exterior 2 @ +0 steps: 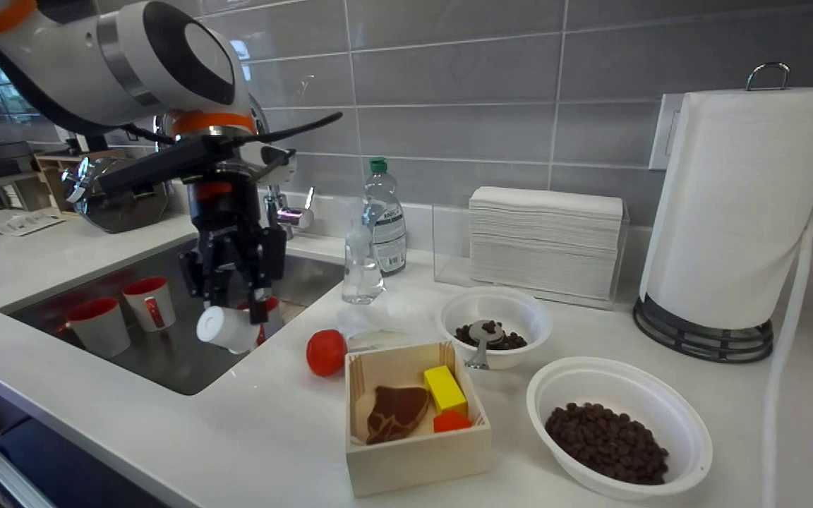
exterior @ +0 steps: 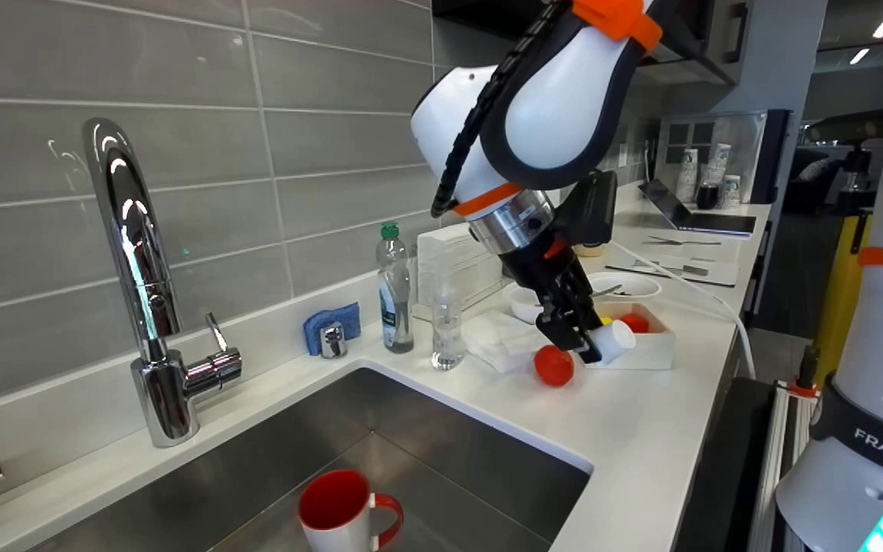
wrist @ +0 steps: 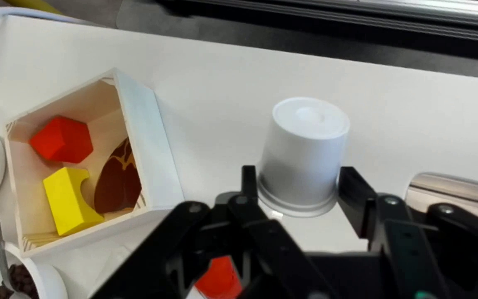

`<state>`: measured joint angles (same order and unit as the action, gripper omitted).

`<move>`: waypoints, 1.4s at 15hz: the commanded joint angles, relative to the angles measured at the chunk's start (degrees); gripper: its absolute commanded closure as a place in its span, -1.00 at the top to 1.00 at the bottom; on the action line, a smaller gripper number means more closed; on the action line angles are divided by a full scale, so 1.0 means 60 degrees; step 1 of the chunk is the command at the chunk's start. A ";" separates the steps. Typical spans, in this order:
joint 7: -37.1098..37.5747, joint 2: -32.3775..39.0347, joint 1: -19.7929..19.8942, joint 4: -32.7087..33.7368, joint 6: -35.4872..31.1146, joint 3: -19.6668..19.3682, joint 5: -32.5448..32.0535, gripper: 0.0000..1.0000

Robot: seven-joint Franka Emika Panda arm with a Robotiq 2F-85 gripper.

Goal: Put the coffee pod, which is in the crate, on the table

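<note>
On your white worktop (exterior 2: 272,437), a red rounded object (exterior 2: 326,353) lies just beside the square crate of pale wood (exterior 2: 420,462). By the grey tiled wall (exterior 2: 449,134) you have a clear bottle with a green cap (exterior 2: 387,233), a smaller clear bottle (exterior 2: 362,279) and a stack of white paper towels (exterior 2: 546,243). The steel sink (exterior 2: 181,363) is set into the worktop nearby.

In the crate there are a brown meat-shaped piece (exterior 2: 398,413), a yellow block (exterior 2: 445,390) and a red-orange faceted piece (exterior 2: 452,421). A small round white bowl (exterior 2: 519,310) and a large round white bowl (exterior 2: 632,388) contain dark brown chips (exterior 2: 607,441), and a metal spoon (exterior 2: 483,335) rests in the small one. In the sink stand white mugs with red insides (exterior 2: 99,330).

The white plastic cup-shaped coffee pod (wrist: 305,158) is outside the crate, tilted, in the air above the worktop. Your black end effector (wrist: 299,185) has its fingers (wrist: 353,193) only partly apart, and the pod is held between them.

The wrist view shows you the fingers on both sides of the pod; in an exterior view, the pod (exterior: 614,343) hides part of the crate. A blue sponge (exterior: 346,314) and a dark laptop (exterior: 706,222) you can see only in an exterior view.
</note>
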<state>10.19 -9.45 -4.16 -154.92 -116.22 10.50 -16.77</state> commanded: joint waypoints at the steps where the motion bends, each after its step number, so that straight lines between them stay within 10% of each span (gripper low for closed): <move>1: -0.0499 0.1171 0.0029 0.0633 -0.0180 -0.0277 -0.0863 -0.46; 16: -0.0937 0.4136 -0.0360 0.1876 -0.0296 -0.0753 -0.1953 -0.46; 17: -0.0900 0.4181 -0.0393 0.1902 -0.0331 -0.0774 -0.1993 0.54; 21: -0.0957 0.4156 -0.0412 0.2003 -0.0375 -0.0835 -0.1912 0.96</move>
<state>5.09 15.06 -5.87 -144.26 -118.19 6.62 -27.59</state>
